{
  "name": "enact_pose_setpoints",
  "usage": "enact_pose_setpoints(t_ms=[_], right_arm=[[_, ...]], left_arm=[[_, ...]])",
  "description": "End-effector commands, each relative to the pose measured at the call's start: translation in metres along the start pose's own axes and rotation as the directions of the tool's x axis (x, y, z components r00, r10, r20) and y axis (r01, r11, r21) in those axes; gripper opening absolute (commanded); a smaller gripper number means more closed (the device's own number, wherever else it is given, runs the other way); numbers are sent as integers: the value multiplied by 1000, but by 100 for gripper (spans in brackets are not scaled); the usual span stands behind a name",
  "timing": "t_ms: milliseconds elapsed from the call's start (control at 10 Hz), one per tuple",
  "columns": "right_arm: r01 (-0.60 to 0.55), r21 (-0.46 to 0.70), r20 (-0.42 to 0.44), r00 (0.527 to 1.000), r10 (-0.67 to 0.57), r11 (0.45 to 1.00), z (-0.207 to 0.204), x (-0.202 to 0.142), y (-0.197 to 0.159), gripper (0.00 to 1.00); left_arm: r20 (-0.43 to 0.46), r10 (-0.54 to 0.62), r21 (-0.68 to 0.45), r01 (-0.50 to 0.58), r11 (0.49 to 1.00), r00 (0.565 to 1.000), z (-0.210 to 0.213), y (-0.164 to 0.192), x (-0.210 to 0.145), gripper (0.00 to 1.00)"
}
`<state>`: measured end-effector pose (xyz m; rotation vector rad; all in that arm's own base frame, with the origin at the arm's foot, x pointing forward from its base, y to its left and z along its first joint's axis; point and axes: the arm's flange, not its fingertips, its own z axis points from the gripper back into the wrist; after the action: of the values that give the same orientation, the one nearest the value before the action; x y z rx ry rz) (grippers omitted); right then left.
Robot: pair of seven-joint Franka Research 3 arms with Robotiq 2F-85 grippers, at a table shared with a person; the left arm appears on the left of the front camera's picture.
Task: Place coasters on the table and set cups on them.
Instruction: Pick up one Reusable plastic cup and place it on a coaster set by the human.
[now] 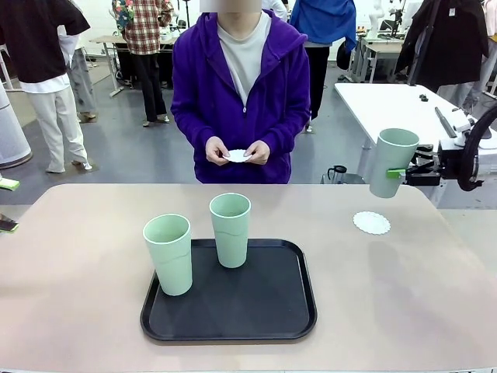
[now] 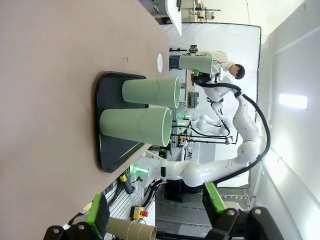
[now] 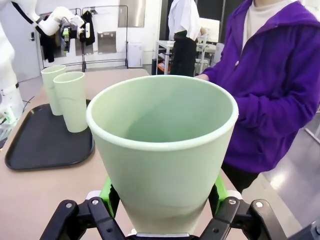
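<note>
My right gripper point(image 1: 401, 172) is shut on a pale mint-green cup point(image 1: 392, 162), holding it upright in the air above the table's right side. Its green pads press the cup point(image 3: 162, 145) low on both sides. A white lacy coaster point(image 1: 371, 223) lies on the beige table point(image 1: 78, 256) just below and left of that cup. Two more cups point(image 1: 168, 254) point(image 1: 231, 230) stand on the black tray point(image 1: 233, 322). The person across the table holds another coaster point(image 1: 237, 155) in both hands. My left gripper point(image 2: 156, 207) is open with nothing between its fingers, off the table's left end and facing the tray's cups point(image 2: 135, 126).
The black tray point(image 3: 45, 145) takes up the table's front centre. The person in a purple hoodie point(image 1: 233, 85) stands at the far edge. A white side table point(image 1: 396, 105) stands behind my right arm. Bare tabletop lies to the left and right of the tray.
</note>
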<state>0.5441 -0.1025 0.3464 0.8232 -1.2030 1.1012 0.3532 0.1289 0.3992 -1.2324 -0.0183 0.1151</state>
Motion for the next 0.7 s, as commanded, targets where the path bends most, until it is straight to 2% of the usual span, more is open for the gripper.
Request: enact_pose_setpoints(t_ms=[0,200,600], right_arm=[[23,67,33,999,-26,997,-7,-13,-11,85],[67,86,44,997,-70,994,-18,-27,-14,85],[72,78,7,997,-73,994,-20,-49,-15,85]], left_arm=[[2,-7,-12,7,1000,1000,2,-1,-1,100],[2,-7,-12,7,1000,1000,2,-1,-1,100],[2,-7,-12,7,1000,1000,2,-1,-1,100]])
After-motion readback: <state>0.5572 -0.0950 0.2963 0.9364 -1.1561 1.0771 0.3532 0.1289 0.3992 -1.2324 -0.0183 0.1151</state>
